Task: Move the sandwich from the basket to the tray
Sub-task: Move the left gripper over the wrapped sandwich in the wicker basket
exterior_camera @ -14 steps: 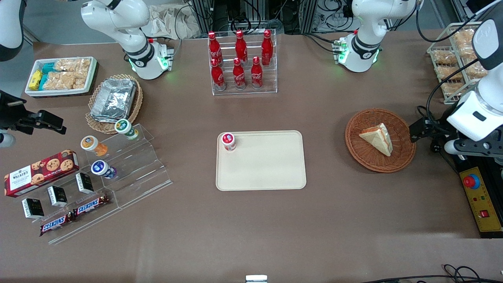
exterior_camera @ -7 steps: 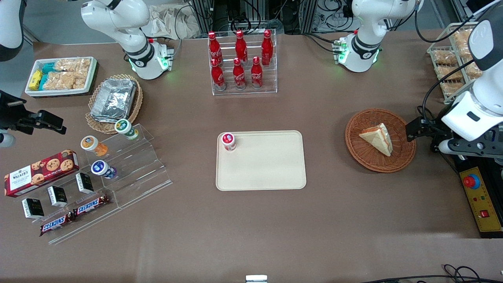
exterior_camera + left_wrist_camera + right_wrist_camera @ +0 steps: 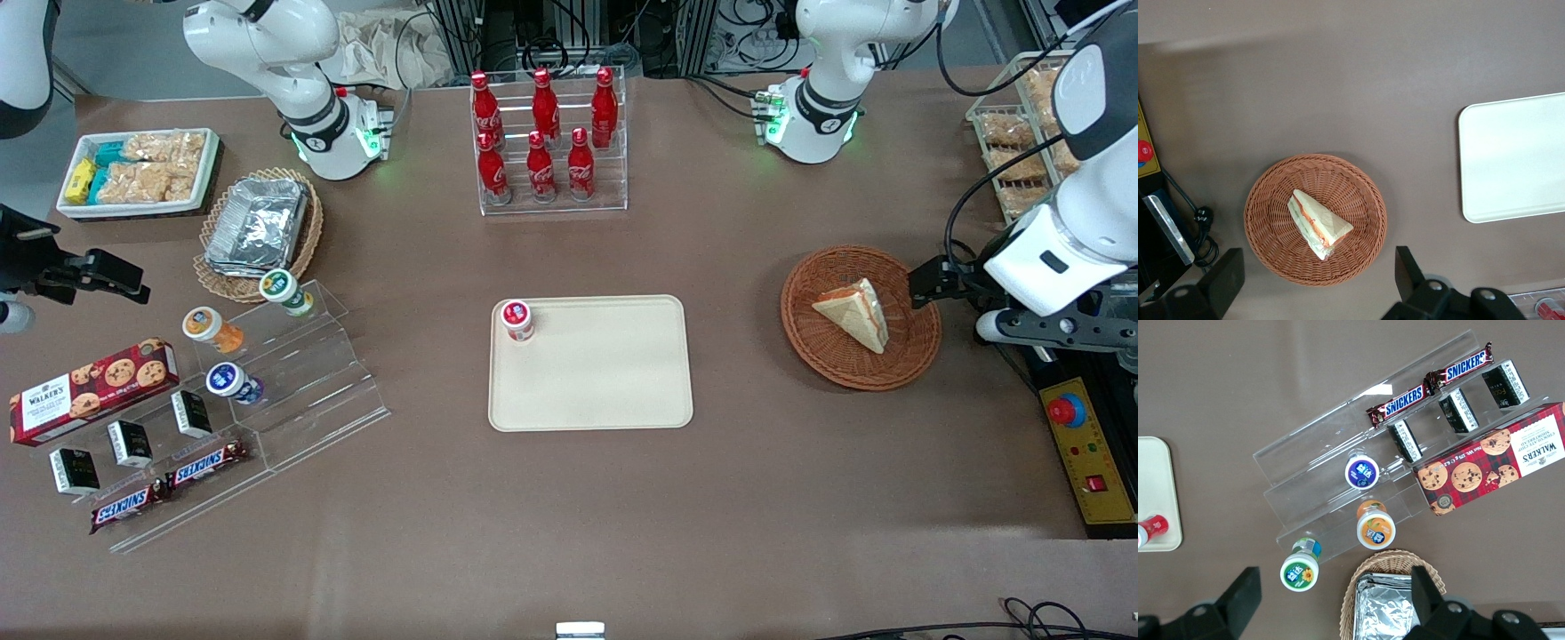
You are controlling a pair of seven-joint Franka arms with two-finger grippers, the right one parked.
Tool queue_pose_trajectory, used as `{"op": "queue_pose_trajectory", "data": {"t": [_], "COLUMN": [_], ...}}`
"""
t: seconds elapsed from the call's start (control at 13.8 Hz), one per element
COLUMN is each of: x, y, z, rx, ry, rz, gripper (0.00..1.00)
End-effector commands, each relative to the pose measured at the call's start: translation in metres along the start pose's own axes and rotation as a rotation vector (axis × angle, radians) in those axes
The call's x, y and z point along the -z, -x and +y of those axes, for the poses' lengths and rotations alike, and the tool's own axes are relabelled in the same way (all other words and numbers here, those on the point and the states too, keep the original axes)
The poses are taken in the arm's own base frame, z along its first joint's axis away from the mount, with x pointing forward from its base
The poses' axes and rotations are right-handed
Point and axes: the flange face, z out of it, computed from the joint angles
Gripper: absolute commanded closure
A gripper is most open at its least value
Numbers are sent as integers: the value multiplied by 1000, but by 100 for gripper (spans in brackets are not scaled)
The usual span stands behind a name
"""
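Above the basket (image 3: 1315,219), wrist view shows gripper (image 3: 1318,280) spread wide.

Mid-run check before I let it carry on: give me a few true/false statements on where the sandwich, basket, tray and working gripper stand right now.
1. The sandwich lies in the basket. True.
2. The gripper is shut on the sandwich. False: it is open, above the basket's rim toward the working arm's end, holding nothing.
3. The tray is bare. False: a small red-capped bottle stands in one corner of it.
4. The sandwich's filling stripe shows along its cut edge. True.
5. The basket rests on the tray. False: they sit apart, with bare table between them.
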Motion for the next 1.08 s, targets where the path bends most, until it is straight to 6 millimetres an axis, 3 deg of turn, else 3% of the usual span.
{"op": "queue_pose_trajectory", "data": {"t": [0.0, 0.58, 1.01], "x": [2, -30, -91], "y": [1, 18, 55], "z": [1, -13, -21], "rx": [-10, 60, 255], "ry": [-14, -17, -20], "rz": [-12, -48, 5], "gripper": [0, 0, 0]}}
